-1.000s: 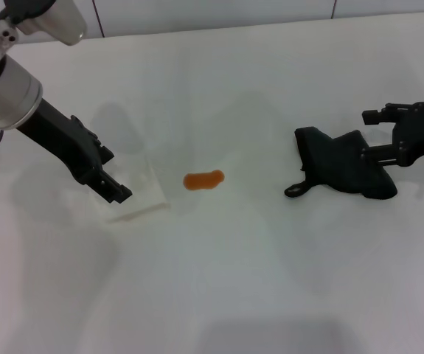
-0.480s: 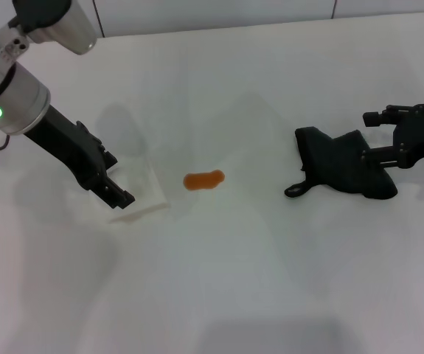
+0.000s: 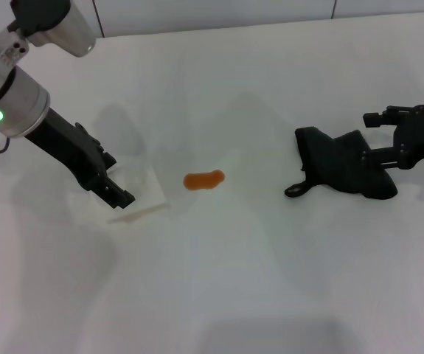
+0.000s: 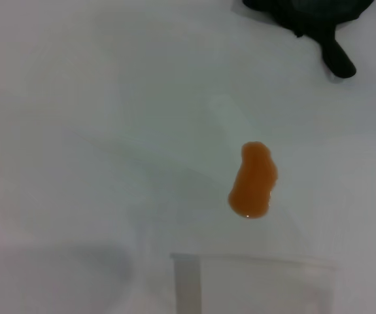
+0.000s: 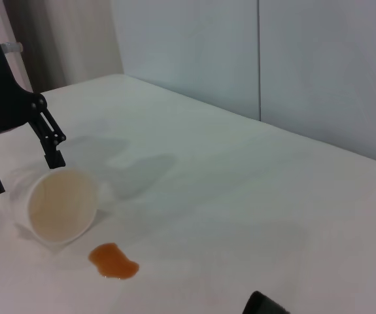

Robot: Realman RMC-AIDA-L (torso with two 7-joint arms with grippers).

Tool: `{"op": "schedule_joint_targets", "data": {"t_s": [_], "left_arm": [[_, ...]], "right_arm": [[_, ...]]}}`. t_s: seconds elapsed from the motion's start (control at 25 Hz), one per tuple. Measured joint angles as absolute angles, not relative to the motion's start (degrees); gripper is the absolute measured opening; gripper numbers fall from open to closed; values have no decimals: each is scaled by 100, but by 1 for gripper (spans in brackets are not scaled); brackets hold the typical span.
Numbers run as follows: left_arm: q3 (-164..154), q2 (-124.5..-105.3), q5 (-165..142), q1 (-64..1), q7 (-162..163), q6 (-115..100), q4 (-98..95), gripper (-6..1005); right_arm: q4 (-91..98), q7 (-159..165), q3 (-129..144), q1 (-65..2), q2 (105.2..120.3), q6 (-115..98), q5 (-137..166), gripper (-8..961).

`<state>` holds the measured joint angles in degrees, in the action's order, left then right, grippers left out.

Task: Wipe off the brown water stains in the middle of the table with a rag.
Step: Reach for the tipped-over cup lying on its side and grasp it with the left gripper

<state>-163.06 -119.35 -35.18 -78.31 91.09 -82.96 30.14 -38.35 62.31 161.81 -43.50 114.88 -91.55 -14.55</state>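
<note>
Lying on its side below the spread fingers of the left gripper (image 3: pixel 121 196), a translucent white plastic cup (image 5: pixel 60 206) looks empty. Beside it, the orange-brown bean-shaped stain (image 3: pixel 203 179) marks the plain white table (image 3: pixel 219 280). Farther off, the right gripper (image 3: pixel 374 153) is open at the lumpy black rag (image 3: pixel 341 171).

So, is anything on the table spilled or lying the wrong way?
Yes. The white plastic cup lies tipped on its side by the left gripper, and an orange-brown stain sits beside its mouth. The rag is still apart from it.
</note>
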Motion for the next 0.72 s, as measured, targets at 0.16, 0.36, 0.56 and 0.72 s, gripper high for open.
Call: {"op": "schedule_joint_targets", "data": {"t_s": [0.16, 0.36, 0.56, 0.72], "left_arm": [[-16304, -11936, -3515, -7819, 9141, -8258, 3014, 833], [-16303, -11944, -3512, -7797, 9158, -8166, 2975, 831], [-16304, -11946, -3524, -7760, 9170, -8005, 2841, 829], [-16303, -11945, -3544, -7751, 9181, -7922, 2779, 828]], "right_arm": [[-3817, 6231, 16181, -4350, 11495, -9149, -1455, 857], [-3819, 6231, 16181, -4354, 11496, -9150, -1448, 857], [-3818, 6231, 16181, -4353, 11494, -9153, -1450, 857], [-3813, 6231, 16181, -4352, 11490, -9148, -1450, 857]]}}
